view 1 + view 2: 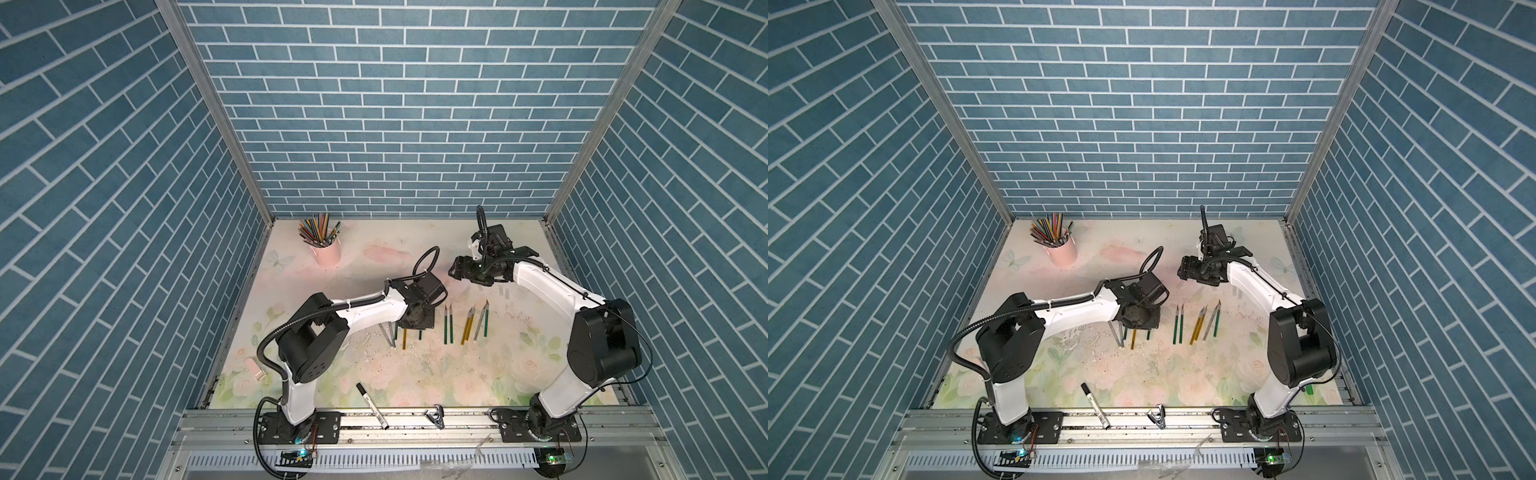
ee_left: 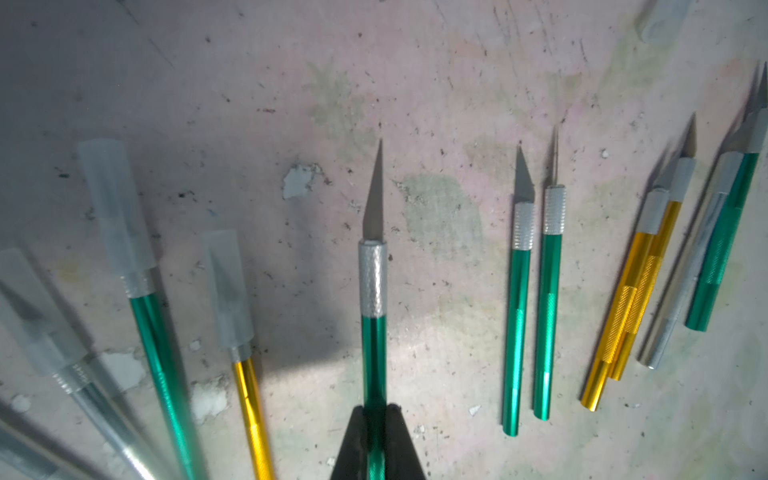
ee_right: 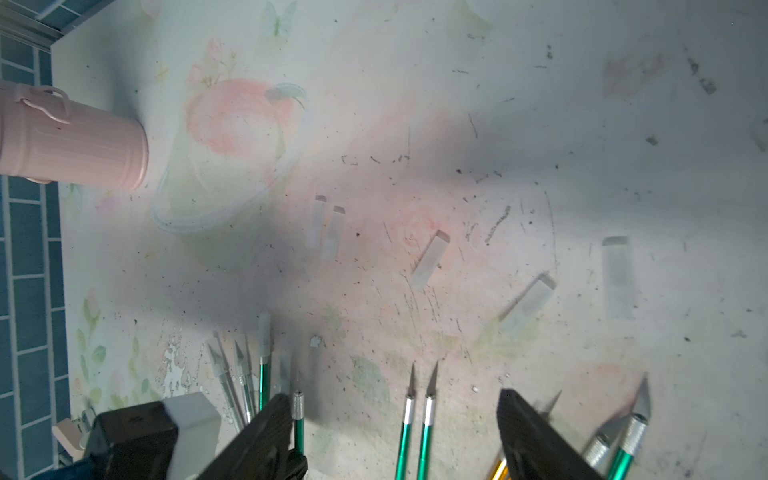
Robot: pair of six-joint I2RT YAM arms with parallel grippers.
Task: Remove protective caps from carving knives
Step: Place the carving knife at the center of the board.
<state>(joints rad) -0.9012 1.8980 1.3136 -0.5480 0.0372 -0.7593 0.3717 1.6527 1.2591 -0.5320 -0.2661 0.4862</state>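
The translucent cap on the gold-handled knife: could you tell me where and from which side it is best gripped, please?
Grip the cap around its middle, coming straight down with the free right tool, jaws across its width. The gold-handled knife lies flat on the table and the cap's long sides run straight; the capped green knife beside it lies apart, probably leaving room.

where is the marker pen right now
In both top views the marker pen lies at the front of the table, its end over the metal rail, between the left arm's base and a metal clip.
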